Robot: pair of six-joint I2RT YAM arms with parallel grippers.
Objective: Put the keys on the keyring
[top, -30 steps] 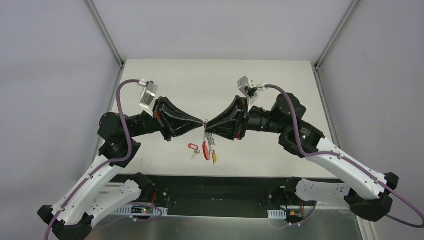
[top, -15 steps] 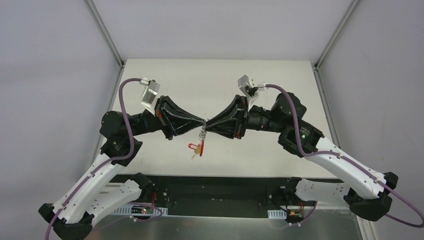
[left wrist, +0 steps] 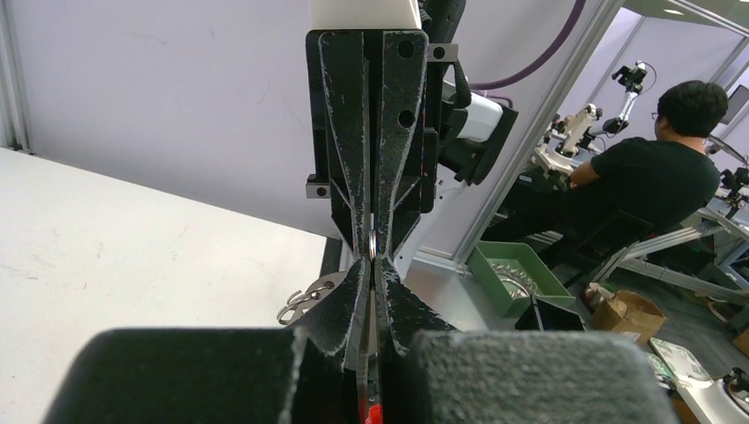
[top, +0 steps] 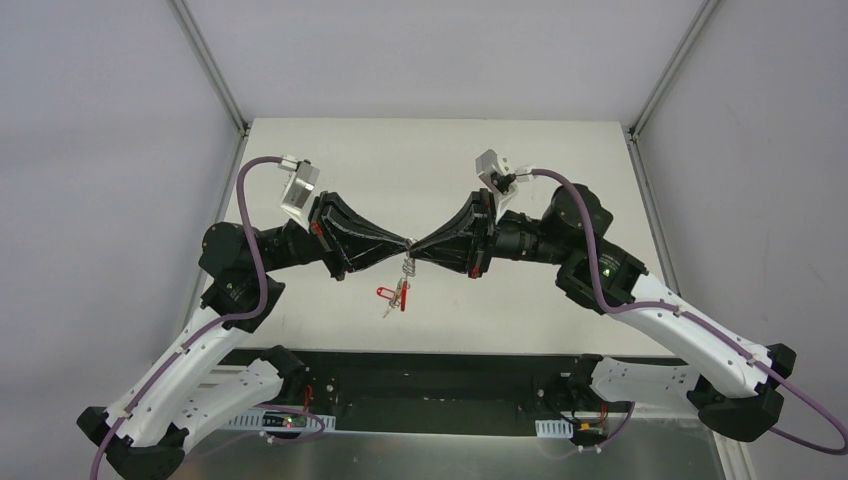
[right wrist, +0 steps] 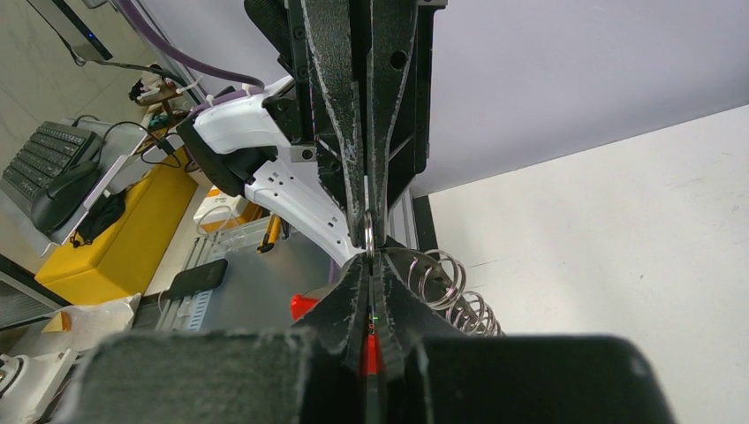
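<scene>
i see my left gripper (top: 404,241) and right gripper (top: 417,246) tip to tip, both pinched tight on the keyring (left wrist: 372,248); the keys (top: 401,292) dangle beneath, long axis vertical, pointing down, above the desk (top: 330,160).

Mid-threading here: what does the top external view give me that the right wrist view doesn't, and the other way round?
Only top external: the keys as a bunch dangling below the meeting tips, with both arms seen whole.

Only right wrist: a thin metal ring pinched edge-on where the tips meet, too small to make out from above. Beside it is a coil of silvery rings, clear loop by loop.

Both: the left pincer and right pincer, shut and tip to tip.
</scene>
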